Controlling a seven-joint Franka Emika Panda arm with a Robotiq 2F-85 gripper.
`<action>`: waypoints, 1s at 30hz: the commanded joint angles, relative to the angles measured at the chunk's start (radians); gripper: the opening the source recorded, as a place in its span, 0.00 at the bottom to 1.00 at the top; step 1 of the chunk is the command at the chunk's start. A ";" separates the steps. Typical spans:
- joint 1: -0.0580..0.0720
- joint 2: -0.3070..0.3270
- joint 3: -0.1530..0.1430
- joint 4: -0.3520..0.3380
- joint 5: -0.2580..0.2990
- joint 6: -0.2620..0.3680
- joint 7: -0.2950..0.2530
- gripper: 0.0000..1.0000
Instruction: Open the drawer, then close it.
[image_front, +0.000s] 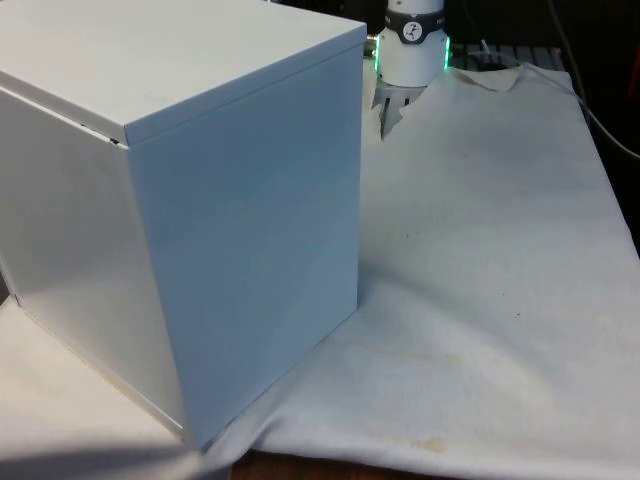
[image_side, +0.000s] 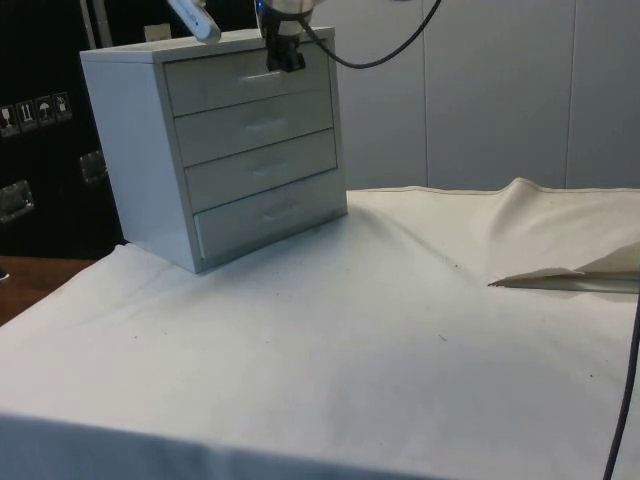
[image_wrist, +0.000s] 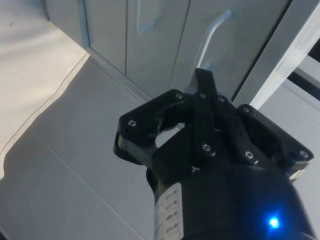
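A white chest of drawers with several drawers stands on the cloth; in the front view it turns its plain back and side to the camera. The bottom drawer stands slightly out; the other drawer fronts look flush. My black gripper is at the top drawer, beside its pale bar handle. In the wrist view the fingers are pressed together, and the gripper ends right at the near end of that handle. Whether the tips touch the handle I cannot tell. In the front view the gripper is hidden behind the chest.
The white cloth spreads out in front of the chest. A raised fold of cloth lies at the side view's right, with a black cable hanging at that edge. The handle of the drawer below is close by.
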 joint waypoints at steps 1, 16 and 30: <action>0.001 -0.005 0.003 -0.005 -0.001 -0.004 0.002 0.00; 0.008 -0.086 0.068 -0.078 -0.012 -0.085 0.036 0.00; 0.006 -0.077 0.071 -0.071 -0.003 -0.090 0.031 0.37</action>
